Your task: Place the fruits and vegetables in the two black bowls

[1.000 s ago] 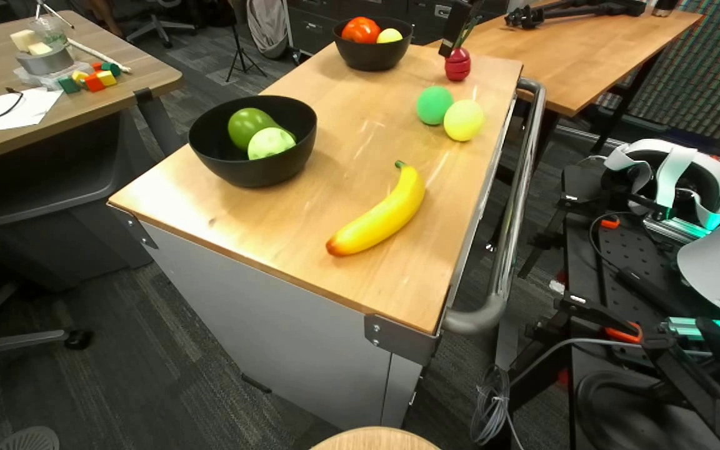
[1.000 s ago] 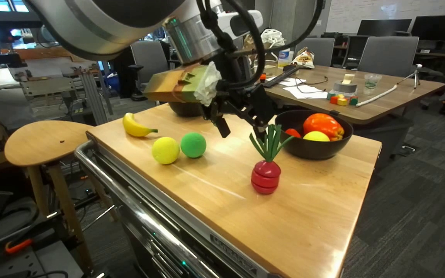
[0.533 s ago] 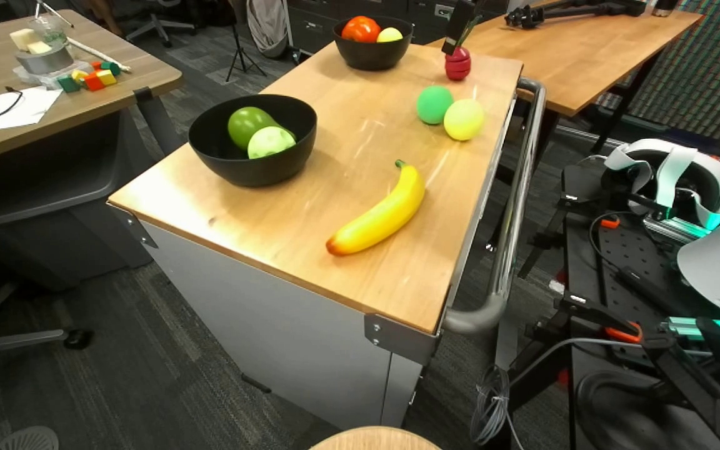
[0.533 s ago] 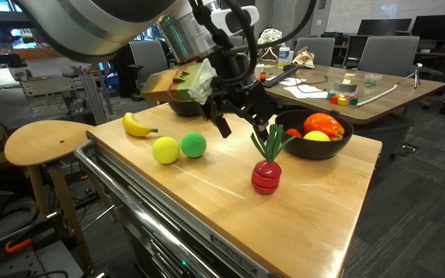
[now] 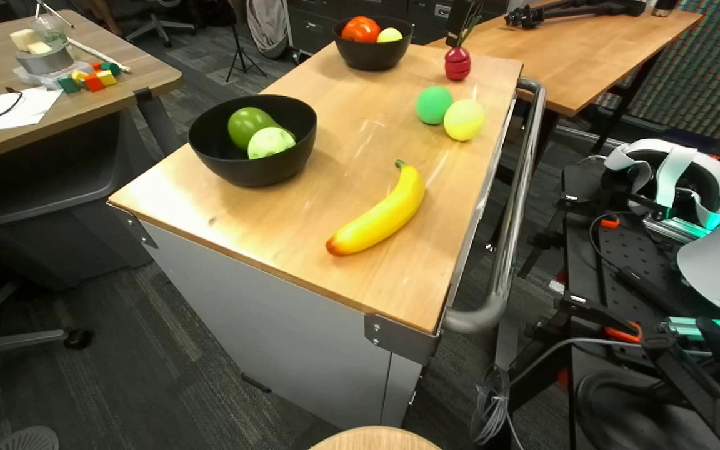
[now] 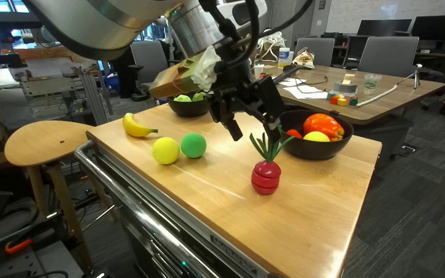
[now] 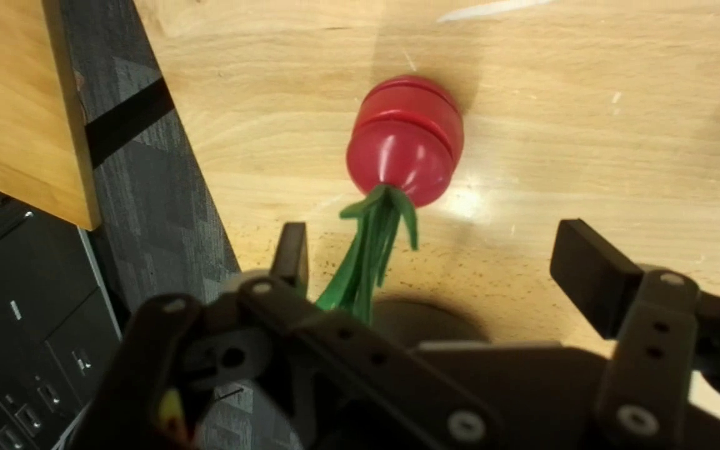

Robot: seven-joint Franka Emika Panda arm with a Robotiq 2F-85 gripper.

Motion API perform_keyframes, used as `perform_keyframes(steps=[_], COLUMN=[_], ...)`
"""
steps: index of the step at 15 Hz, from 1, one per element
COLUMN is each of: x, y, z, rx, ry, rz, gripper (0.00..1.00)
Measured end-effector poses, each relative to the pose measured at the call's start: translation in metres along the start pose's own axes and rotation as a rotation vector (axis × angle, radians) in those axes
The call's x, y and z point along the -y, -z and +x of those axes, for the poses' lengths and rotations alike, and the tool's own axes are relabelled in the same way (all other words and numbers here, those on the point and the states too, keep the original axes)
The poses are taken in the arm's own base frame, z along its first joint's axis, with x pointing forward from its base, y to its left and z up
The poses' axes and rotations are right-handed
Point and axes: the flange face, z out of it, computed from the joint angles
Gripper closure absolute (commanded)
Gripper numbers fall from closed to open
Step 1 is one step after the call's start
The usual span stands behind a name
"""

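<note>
In the wrist view the red radish (image 7: 404,140) stands upright, its green leaves reaching between the jaws of my gripper (image 7: 441,259), closer to the left finger. The jaws are wide apart and hold nothing. An exterior view shows the gripper (image 6: 255,135) just above the radish. Behind it, a black bowl (image 6: 315,150) holds a large orange-red piece (image 6: 325,125), a yellow piece (image 6: 316,136) and a small red one (image 6: 294,133). Another black bowl (image 5: 266,172) contains two green pieces (image 5: 270,142). On the tabletop lie a banana (image 5: 379,212), a green ball (image 5: 434,105) and a yellow ball (image 5: 464,120).
A metal handrail (image 6: 141,216) runs along one long side of the cart top. A round wooden stool (image 6: 46,141) stands off its end. Beyond the cart is a desk (image 6: 400,88) with coloured blocks, tape and papers.
Within the last half second my gripper has shifted slightly right in an exterior view, one finger now overlapping the radish leaves. The bowl behind the arm shows more. Radish, balls and banana have stayed put.
</note>
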Motion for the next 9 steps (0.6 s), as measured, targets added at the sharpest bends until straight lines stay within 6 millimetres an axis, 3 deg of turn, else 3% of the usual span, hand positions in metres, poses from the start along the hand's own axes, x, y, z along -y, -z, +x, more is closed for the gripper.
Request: perform_keyframes(steps=[6,9], x=[-0.002,-0.002], y=[-0.019,-0.03], z=[0.014,0.021], rx=[0.043,0.054], ry=[-0.022,-0.03], rz=[-0.023,-0.027], gripper=[0.82,0.94])
